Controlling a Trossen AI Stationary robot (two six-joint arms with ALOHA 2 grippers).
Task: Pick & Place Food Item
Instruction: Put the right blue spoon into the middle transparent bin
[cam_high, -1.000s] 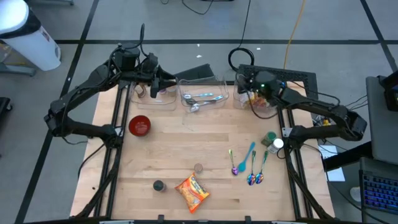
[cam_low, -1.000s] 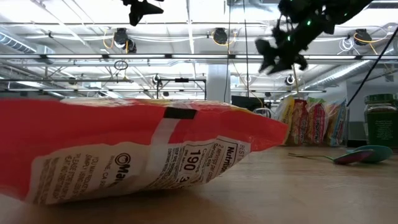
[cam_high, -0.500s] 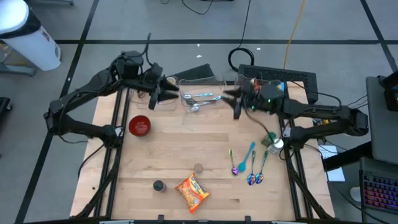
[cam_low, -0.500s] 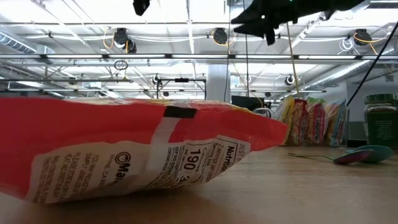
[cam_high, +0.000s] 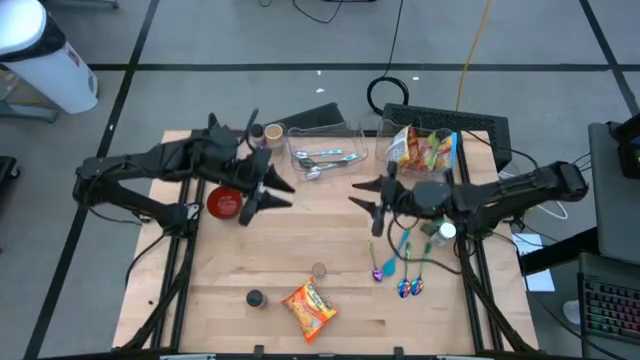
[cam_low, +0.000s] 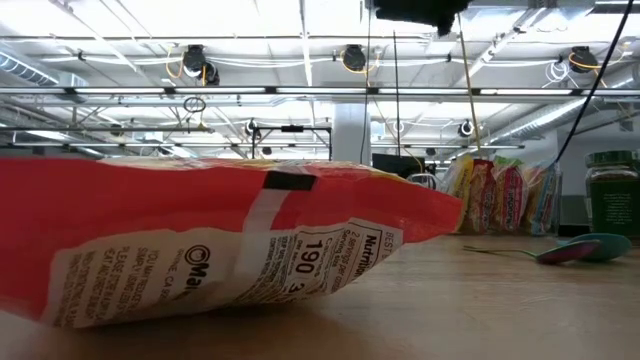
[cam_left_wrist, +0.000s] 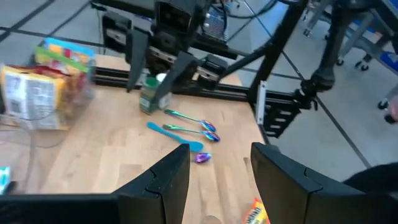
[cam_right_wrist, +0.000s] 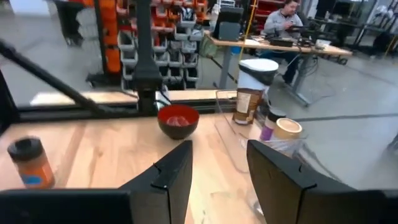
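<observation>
Two dark, jointed arms, each ending in a tool of two flat black fingers.

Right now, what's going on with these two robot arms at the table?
Neither arm is holding anything. The left hand and the right hand both hang open and empty over the middle of the wooden table, pointing toward each other. The orange snack packet lies untouched near the front edge. More snack bags sit in a clear bin at the back right, spoons lie to the right, and a red bowl sits on the left.
</observation>
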